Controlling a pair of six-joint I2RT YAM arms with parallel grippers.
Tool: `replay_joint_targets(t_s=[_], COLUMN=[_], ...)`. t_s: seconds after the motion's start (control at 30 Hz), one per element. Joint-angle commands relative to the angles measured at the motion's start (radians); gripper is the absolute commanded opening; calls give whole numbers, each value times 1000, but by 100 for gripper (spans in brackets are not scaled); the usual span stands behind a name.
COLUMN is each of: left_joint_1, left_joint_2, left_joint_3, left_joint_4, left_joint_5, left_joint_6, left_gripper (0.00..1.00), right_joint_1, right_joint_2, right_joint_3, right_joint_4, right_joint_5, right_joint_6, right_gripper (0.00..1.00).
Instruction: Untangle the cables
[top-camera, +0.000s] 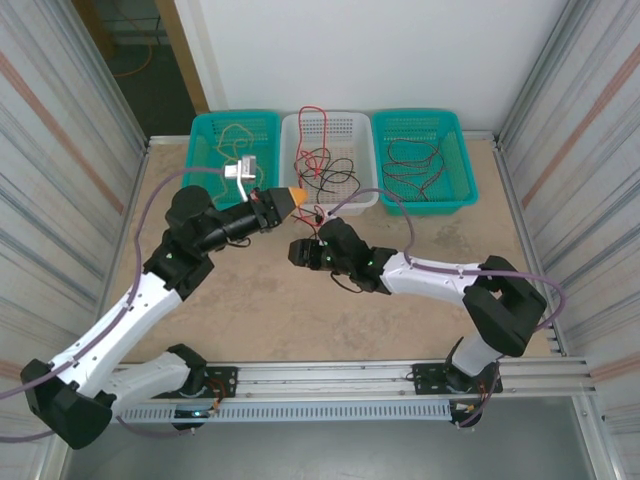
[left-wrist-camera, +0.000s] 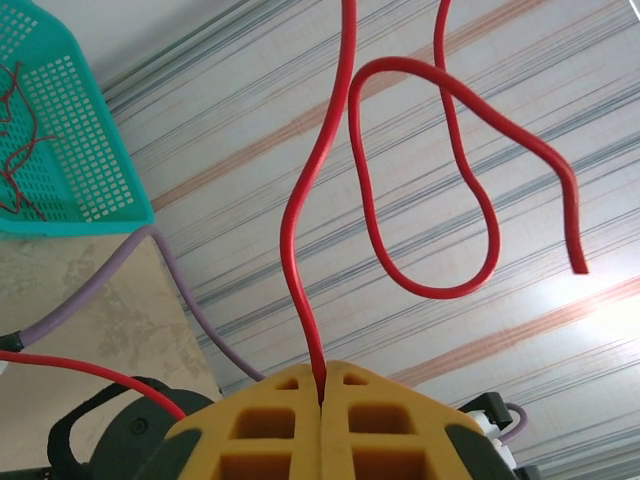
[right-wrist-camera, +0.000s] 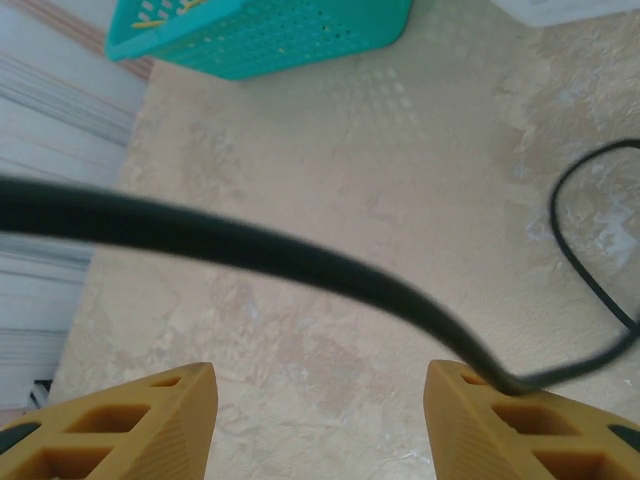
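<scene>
In the white middle basket (top-camera: 367, 195) lies a tangle of red cable (top-camera: 303, 135) and black cable (top-camera: 325, 165). My left gripper (top-camera: 290, 197) hovers at that basket's front left corner. In the left wrist view its yellow fingers (left-wrist-camera: 380, 430) are shut on the red cable (left-wrist-camera: 300, 240), which rises from the fingertips (left-wrist-camera: 280, 420) and curls into a loop. My right gripper (top-camera: 298, 250) is over the table just below, jaws open. In the right wrist view a black cable (right-wrist-camera: 250, 248) runs across in front of the right gripper (right-wrist-camera: 320, 400) and rests on its right finger (right-wrist-camera: 500, 420), not pinched.
A teal basket (top-camera: 205, 165) at back left holds a tan cable (top-camera: 236, 135). Another teal basket (top-camera: 462, 190) at back right holds dark and red wires. Striped walls close in both sides. Lilac hoses (top-camera: 395, 200) trail from the arms. The marbled tabletop (top-camera: 250, 300) lies in front of the baskets.
</scene>
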Motion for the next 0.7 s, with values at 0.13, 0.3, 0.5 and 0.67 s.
replay_joint_targets(t_s=[0.13, 0.3, 0.5, 0.67], left_joint_1=[7, 8, 7, 7], left_joint_2=[-34, -21, -13, -10], left_joint_3=[95, 139, 165, 167], left_joint_4=[-73, -103, -112, -99], left_joint_5=[35, 56, 91, 108], left_joint_6=[90, 125, 136, 124], left_gripper=[0, 0, 0, 0], right_joint_1=[121, 149, 162, 114], right_joint_2=[-85, -206, -350, -299], right_joint_3=[3, -50, -74, -19], right_joint_4=[-122, -143, -127, -130], right_joint_5=[158, 225, 287, 212], right_joint_6=[-112, -115, -180, -224], right_gripper=[60, 64, 69, 66])
